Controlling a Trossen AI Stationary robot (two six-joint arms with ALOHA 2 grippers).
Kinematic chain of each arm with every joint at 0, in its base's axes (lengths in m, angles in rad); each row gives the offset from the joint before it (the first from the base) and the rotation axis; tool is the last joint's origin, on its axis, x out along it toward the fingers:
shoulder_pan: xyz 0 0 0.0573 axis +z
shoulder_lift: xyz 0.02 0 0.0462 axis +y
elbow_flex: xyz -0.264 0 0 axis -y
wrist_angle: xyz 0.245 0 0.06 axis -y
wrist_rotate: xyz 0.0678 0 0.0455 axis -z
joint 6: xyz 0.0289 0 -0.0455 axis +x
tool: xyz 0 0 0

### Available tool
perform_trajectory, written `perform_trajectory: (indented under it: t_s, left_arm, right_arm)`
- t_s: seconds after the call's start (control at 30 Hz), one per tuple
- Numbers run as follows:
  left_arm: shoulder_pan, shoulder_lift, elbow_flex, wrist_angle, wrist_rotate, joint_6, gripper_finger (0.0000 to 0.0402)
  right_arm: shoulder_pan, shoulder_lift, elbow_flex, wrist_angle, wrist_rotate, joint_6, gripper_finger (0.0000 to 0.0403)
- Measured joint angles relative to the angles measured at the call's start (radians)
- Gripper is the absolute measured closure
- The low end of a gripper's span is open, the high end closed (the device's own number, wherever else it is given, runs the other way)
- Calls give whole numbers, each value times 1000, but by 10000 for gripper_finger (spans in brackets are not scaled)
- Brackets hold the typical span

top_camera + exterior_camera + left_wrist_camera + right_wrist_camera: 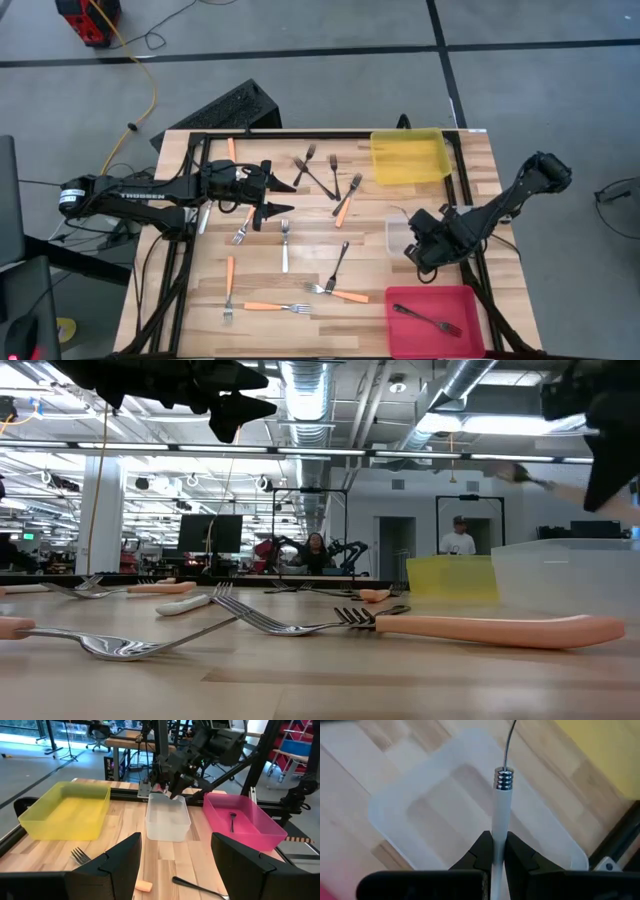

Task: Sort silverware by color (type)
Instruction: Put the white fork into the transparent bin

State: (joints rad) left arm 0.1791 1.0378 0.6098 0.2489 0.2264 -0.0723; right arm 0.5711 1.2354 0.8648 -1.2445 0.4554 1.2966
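My right gripper (498, 842) hangs over the clear bin (398, 235) at the table's right side, shut on a white-handled fork (501, 805) whose metal neck reaches out over the bin's inside. My left gripper (283, 197) stands open above the table's left middle, nothing between its fingers. Several forks lie flat on the wood: dark ones (318, 172), orange-handled ones (347, 200) (275, 307), a pale one (285, 250). One dark fork (428, 320) lies in the red bin (400, 338). The yellow bin (410, 158) shows nothing inside. My right gripper pinches the fork's white handle (499, 827) between its two fingers, which lie along it. The fingers slant down from above. The ribbed collar and metal neck (507, 745) stick out past the fingertips. The fork is lifted clear, above the clear bin.
The three bins stand along the table's right side: yellow far, clear middle, red near. A black frame (300, 134) runs around the tabletop. The loose forks are spread over the middle and near-left of the table. People stand in the room behind.
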Motion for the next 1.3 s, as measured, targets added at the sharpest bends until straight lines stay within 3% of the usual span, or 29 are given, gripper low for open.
perform_trajectory:
  t_s: [0.4,1.3]
  left_arm:
    - [0,0,0,-16,-2,16,176]
    - [0,0,0,-33,-2,23,176]
  right_arm:
    - [-11,0,-60,15,-157,-45,356]
    - [-109,29,-105,78,-227,-267,356]
